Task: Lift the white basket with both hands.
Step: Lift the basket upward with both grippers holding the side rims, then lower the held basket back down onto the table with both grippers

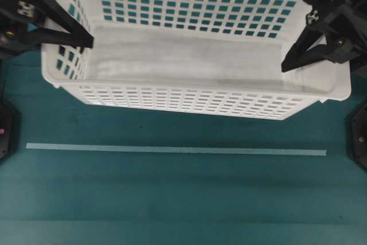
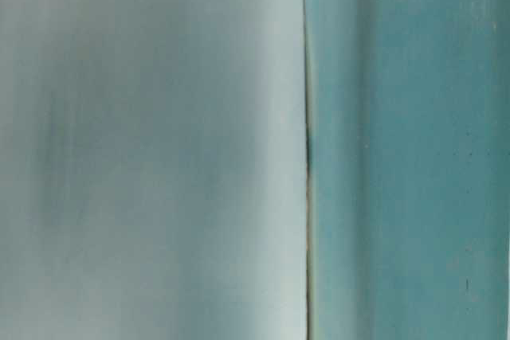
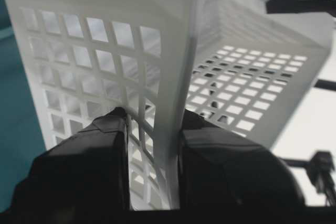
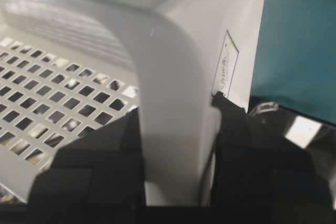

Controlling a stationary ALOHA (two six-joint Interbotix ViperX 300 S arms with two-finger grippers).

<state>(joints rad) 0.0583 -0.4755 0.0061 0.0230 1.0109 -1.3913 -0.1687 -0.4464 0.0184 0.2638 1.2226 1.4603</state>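
the white basket [image 1: 189, 61] sits tipped toward the overhead camera, its long slotted wall facing down the picture and its bare floor showing inside. it spans the whole gap between the two tools, one short end at each.

the left tool [image 1: 86, 41] comes in from the upper left of the overhead view and its tip lies at the basket's left end wall. in the left wrist view its two black fingers [image 3: 89, 166] stand on either side of that wall's rim, one outside against the slotted face, the other inside the basket, with the white rim running up between them. the jaws are nearly closed, pinching the rim, with only the thickness of the plastic between them.

the right tool [image 1: 289, 61] reaches in from the upper right, its tip over the basket's right end. the right wrist view shows its fingers [image 4: 94, 177] clamped across the solid rounded rim there: one finger on the inner side, next to the slotted wall, the other on the outer side just under a small printed label [image 4: 224, 72]. these jaws are also narrowed to the width of the rim and grip it.

ahead of both tools, toward the bottom of the overhead view, a pale strip of tape [image 1: 175, 150] lies across the teal table [image 1: 183, 199], apart from the basket. flat black plates [image 1: 4, 130] sit at the table's left and right edges, below each tool.

the table-level view is a blur of pale and teal; nothing can be told from it.
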